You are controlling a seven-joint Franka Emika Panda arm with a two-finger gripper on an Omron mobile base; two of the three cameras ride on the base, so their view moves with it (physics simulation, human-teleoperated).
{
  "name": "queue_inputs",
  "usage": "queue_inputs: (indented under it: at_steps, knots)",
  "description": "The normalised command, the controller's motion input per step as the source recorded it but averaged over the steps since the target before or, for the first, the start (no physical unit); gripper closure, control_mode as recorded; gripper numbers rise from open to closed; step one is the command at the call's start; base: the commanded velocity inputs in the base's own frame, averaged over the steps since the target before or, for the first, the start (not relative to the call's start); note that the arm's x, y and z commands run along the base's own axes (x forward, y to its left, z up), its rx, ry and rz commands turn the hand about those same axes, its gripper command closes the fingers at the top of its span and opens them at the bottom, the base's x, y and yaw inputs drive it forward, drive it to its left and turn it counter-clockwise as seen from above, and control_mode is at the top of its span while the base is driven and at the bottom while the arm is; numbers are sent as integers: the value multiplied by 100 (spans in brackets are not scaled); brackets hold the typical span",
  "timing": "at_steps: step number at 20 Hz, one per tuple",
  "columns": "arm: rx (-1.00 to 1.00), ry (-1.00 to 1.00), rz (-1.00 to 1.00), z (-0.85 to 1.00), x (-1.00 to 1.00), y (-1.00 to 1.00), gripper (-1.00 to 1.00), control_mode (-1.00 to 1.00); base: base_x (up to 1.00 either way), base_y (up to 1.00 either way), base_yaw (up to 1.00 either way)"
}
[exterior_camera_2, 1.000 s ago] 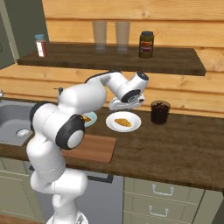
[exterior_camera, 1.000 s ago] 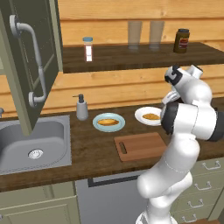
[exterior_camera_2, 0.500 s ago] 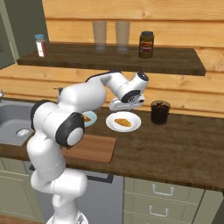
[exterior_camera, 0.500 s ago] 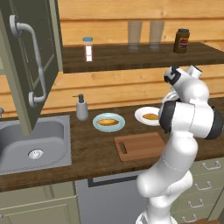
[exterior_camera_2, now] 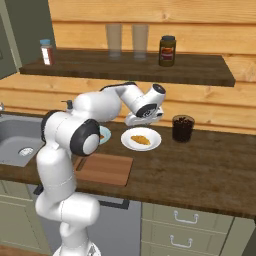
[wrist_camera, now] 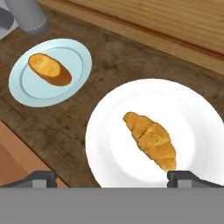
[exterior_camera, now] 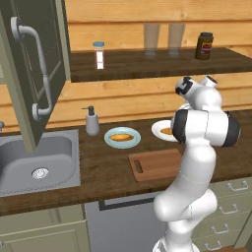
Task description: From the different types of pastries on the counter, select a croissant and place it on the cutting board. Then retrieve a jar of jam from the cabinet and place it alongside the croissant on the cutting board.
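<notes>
In the left base view the white plate is half hidden behind the arm, and the croissant is barely seen there. From the right base view the croissant is plainly shown on its plate, with the claw poised above it. In the hand view the claw is spread wide, nothing held; the cutting board is cut off at the corner.

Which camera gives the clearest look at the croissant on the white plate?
The hand view: the croissant lies large and unobstructed on its plate. The right base view shows it small; in the left base view the arm covers most of it.
</notes>
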Motion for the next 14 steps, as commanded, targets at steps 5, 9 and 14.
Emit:
queue_inputs:
  at_steps: [5,9,14]
  knots:
    - [0,0,0,-29,31,0,-100,-100,0,0,0]
    - [0,0,0,-42,46,0,-100,-100,0,0,0]
    - [0,3,0,-27,33,-4,-100,-100,0,0,0]
